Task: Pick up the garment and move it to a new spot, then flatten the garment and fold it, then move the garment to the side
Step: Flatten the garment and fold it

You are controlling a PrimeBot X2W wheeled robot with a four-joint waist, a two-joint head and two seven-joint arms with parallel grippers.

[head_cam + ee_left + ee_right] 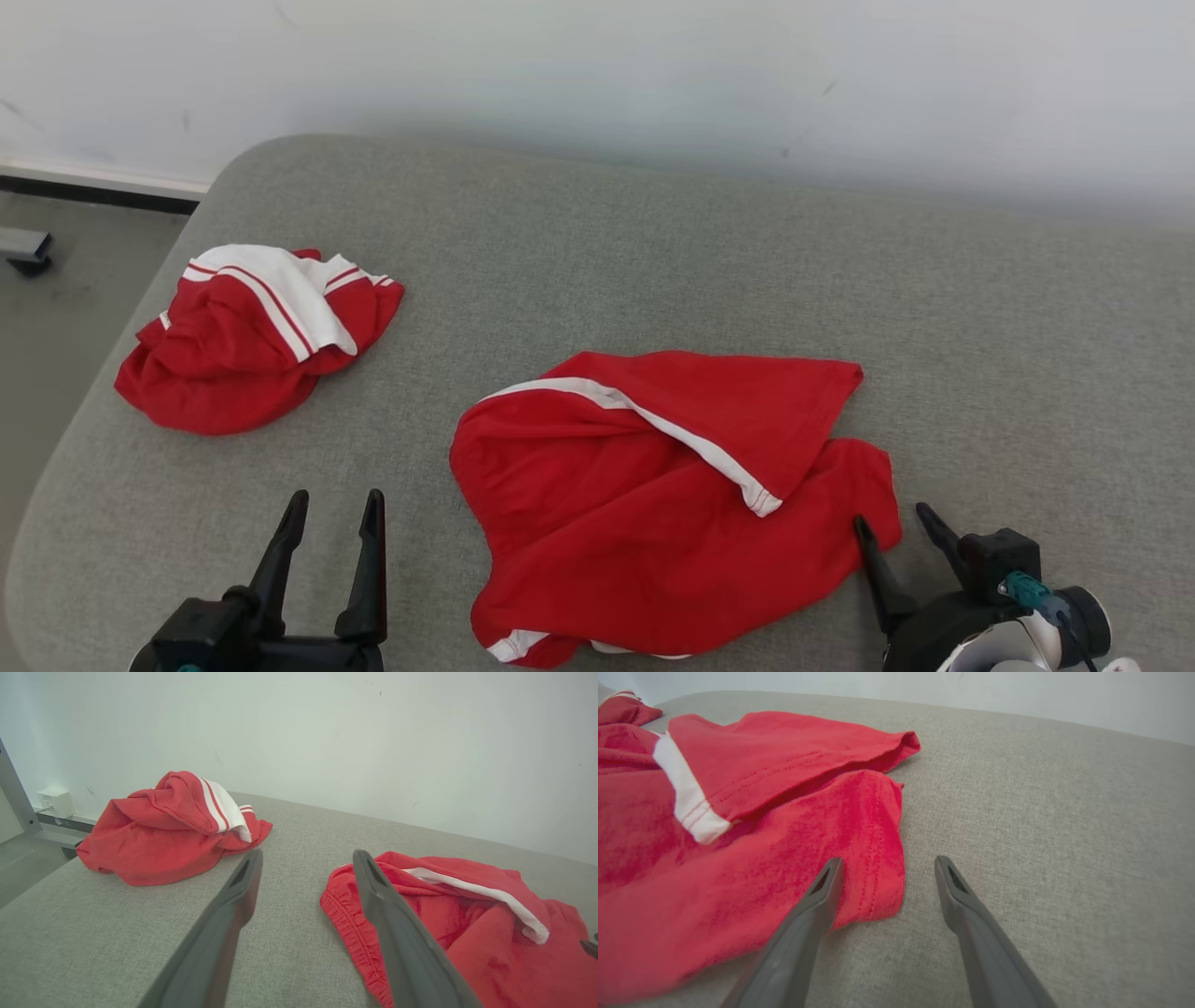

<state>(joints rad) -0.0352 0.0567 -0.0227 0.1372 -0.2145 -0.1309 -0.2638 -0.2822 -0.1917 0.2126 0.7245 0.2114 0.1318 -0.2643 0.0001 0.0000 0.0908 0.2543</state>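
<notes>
Red garment (653,504), crumpled, lies just right of the left pincer (337,497), its hem corner at the tip of the right pincer (891,515). Both pincers released, empty. Cloth looks soft, light, limp: take the hem corner and the elastic waistband edge.

Left hand (337,497), right hand (890,514) black; teal connector (1025,590).

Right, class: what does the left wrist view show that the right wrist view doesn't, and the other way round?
Left wrist view: the left gripper, jaws open, a small white wall box, and the elastic waistband of the spread red white-striped garment. Right wrist view: that garment's stitched hem edge, seen between the open jaws of the right gripper. Both: the garment, the grey fabric surface and the pale wall.
</notes>
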